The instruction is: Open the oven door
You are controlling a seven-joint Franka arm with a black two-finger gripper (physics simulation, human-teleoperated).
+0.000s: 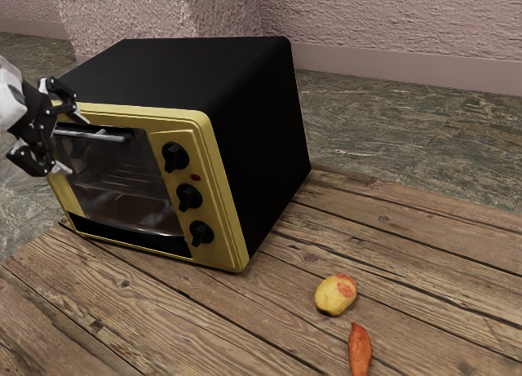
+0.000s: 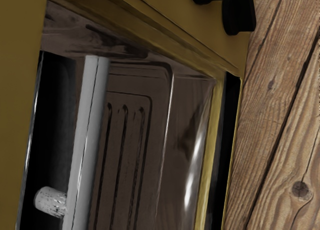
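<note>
Yellow-fronted, black-bodied oven (image 1: 261, 123), exterior view: just ahead of my gripper (image 1: 72, 142). Fingers stand apart, one higher and one lower than the handle (image 1: 114, 137), near its closer end; nothing clamped, contact can't be told. Door (image 1: 122, 192) looks shut, mostly glass, ahead of the gripper and lower. Knobs (image 1: 189, 198) past the door, farther from the gripper. Potato-like item (image 1: 333, 296) and orange carrot-like item (image 1: 360, 349) well apart from it, on the wooden table (image 1: 163, 311).

Wrist view: pale bar of the handle runs close to the gripper, short post (image 2: 50, 201) bracing it off the front. Handling, my guess: hinged low, a bit stiff to break loose, then light, dropping by its own weight. Glass fragile, keep fingertips off; bar smooth, may slip. Take hold across the bar, nearer mid-length, pull out then down in an arc.
</note>
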